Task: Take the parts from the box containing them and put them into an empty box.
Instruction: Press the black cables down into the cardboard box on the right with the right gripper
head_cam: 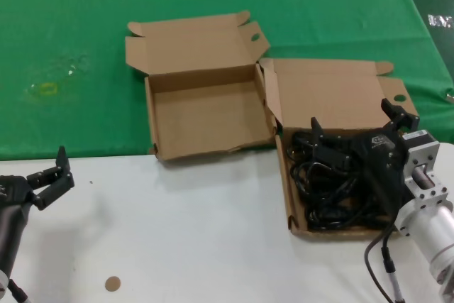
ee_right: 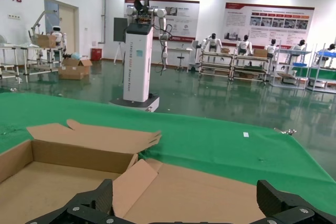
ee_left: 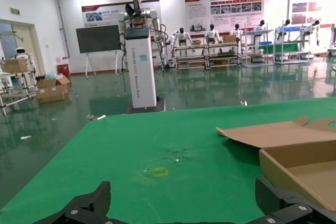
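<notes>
Nearest the robot, above the white counter, the left end effector is held still well apart from both boxes, its fingers spread and holding nothing. A small brown disc lies on the counter near it.

On the right, the right end effector is seen over the full box, just above the cords, a black tangle that fills the tray. Its fingers are spread wide, one tip over the cords and the other toward the lid; nothing is gripped, and contact with the cords cannot be told. The step in hand is judged to be the reach for the first pick, since no cord lies outside this box. What is called for next is a descent into the bundle, a closing on one cord or its plug, and a lift high enough to clear the box wall.

Farther back and to the left, on the green cloth, the empty box is set with its lid folded back, touching the full box at the corner. No cord is seen in it.
</notes>
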